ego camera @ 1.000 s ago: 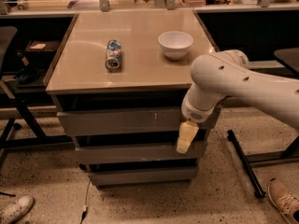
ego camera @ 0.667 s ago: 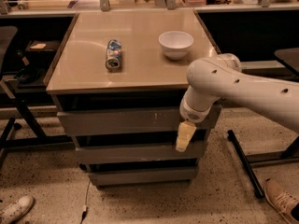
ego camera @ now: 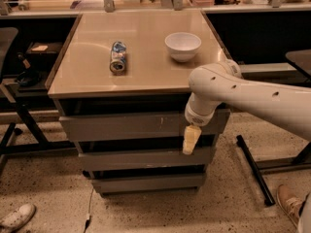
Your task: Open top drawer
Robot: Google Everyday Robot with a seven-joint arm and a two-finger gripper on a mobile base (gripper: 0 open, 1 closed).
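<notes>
Can lies on its side, upper left of the table. Top drawer is the wide grey front just under the tabletop, mid-frame, and looks shut. No handle. Bowl stands upright, upper right of the tabletop, well apart from the can.

Gripper hangs tip-down at the right end of the top drawer, over its lower edge and the dark gap above the middle drawer. Gripper spread or closed: can't tell from this angle. Contact with the front: can't tell either. Arm comes in from the right edge, elbow close to the table's right corner.

Risks, as judgement:
- Tip sits low, so it could hook the middle drawer instead.
- No handle, only a lip, so the grip may slip off when pulling.
- Pulling at the far right end may skew the drawer and jam it.
- A jerk could shake the table and the can may roll.
- Elbow could clip the table corner when the arm retracts.
</notes>
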